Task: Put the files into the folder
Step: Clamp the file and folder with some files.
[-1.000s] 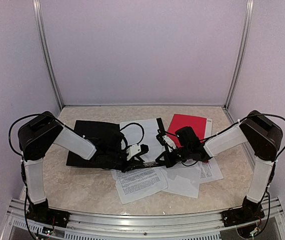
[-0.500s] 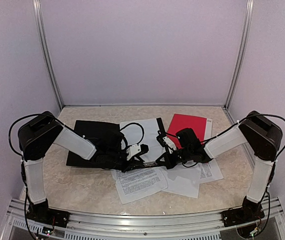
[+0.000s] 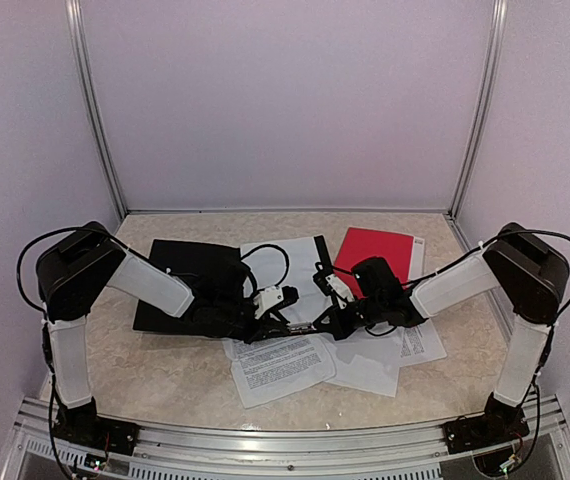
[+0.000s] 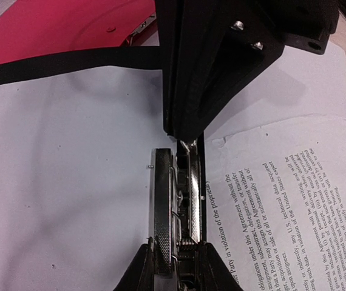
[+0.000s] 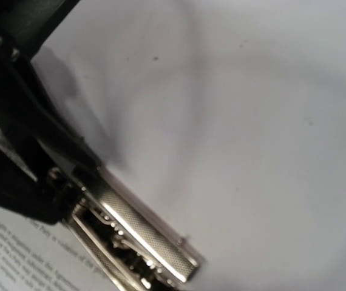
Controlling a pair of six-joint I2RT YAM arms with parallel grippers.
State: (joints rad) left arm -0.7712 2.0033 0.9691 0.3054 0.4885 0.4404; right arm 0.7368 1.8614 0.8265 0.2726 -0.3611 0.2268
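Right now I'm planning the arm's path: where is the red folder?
Overhead view: the red folder lies back right, beside the white sheets, just behind the right arm.

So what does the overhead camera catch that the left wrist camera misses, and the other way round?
Only overhead: the left arm and right arm whole, the walls, the wide black folder cover. Only left wrist: the folder's metal clip close up, and readable words on the printed sheet. Both: the red panel, the blank white sheet, the printed sheet.
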